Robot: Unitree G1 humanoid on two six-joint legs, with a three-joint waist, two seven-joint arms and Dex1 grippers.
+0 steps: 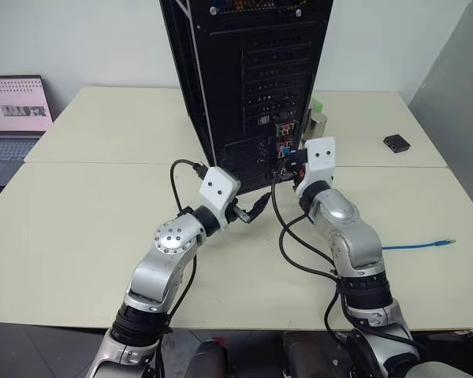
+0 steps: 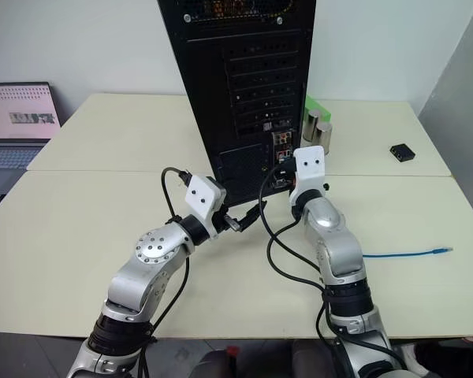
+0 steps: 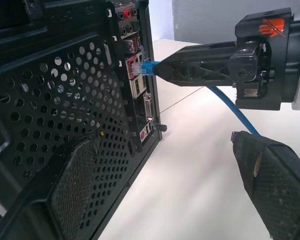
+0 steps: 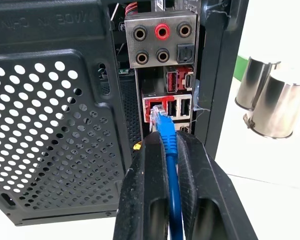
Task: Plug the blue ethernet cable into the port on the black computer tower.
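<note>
The black computer tower (image 1: 244, 79) stands at the middle back of the table, its rear panel facing me. My right gripper (image 4: 169, 139) is shut on the blue ethernet cable (image 4: 171, 165) just behind its plug. The plug's tip sits in the red-rimmed port (image 4: 154, 107) among the connector cluster; how deep it goes I cannot tell. Behind the grip, the cable runs out over the table to its free end (image 1: 445, 242) at the right. My left gripper (image 1: 252, 209) stands open with nothing in it, low beside the tower's vented rear and left of the right gripper (image 3: 162, 70).
A laptop (image 1: 16, 118) sits open at the far left. Two metal cylinders (image 2: 317, 126) and a green object stand right of the tower. A small flat black box (image 1: 396, 142) lies at the back right. Black robot wires (image 1: 292, 244) loop over the table between my arms.
</note>
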